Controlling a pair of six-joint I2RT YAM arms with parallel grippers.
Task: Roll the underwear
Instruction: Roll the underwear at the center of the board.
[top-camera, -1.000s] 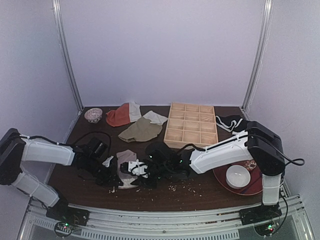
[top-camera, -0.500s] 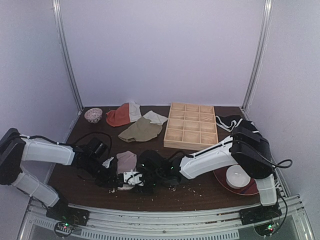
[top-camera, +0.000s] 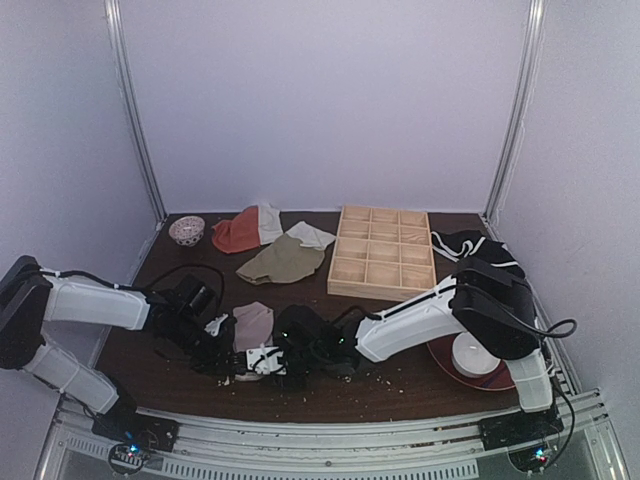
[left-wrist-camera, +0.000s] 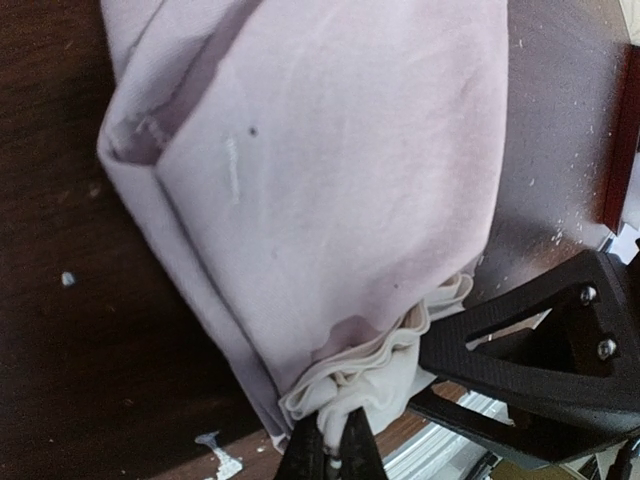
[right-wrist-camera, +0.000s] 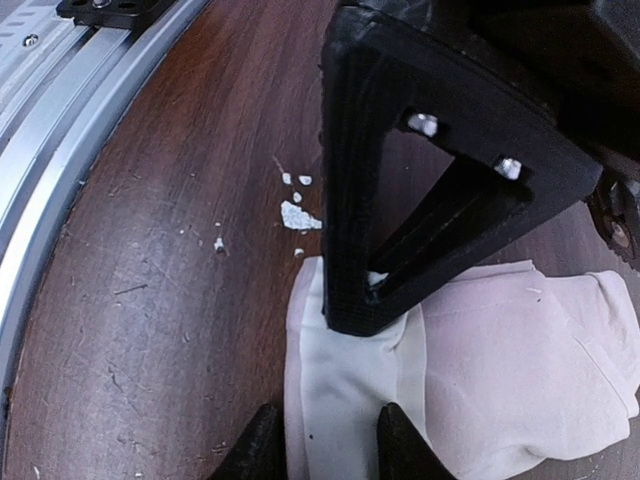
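Observation:
The underwear (top-camera: 253, 323) lies folded on the dark table near the front, mauve-pink with a white waistband. In the left wrist view its pink cloth (left-wrist-camera: 330, 170) fills the frame, and the white waistband (left-wrist-camera: 385, 375) is bunched at the bottom. My left gripper (left-wrist-camera: 331, 452) is shut on that bunched waistband; in the top view it (top-camera: 228, 352) sits at the cloth's near left corner. My right gripper (right-wrist-camera: 330, 447) is open, its fingers straddling the waistband edge (right-wrist-camera: 345, 390), right next to the left gripper's black finger (right-wrist-camera: 400, 190). In the top view it (top-camera: 263, 360) is at the cloth's near edge.
A wooden compartment box (top-camera: 383, 250) stands at the back right. An olive-green cloth (top-camera: 283, 260), an orange-red and white cloth (top-camera: 245, 230) and a small bowl (top-camera: 187, 230) lie at the back left. A red plate (top-camera: 508, 372) with a white object sits under the right arm. Crumbs dot the front table.
My right arm has moved left along the front edge until its gripper meets the left gripper at the underwear. The underwear is about as wide as before.

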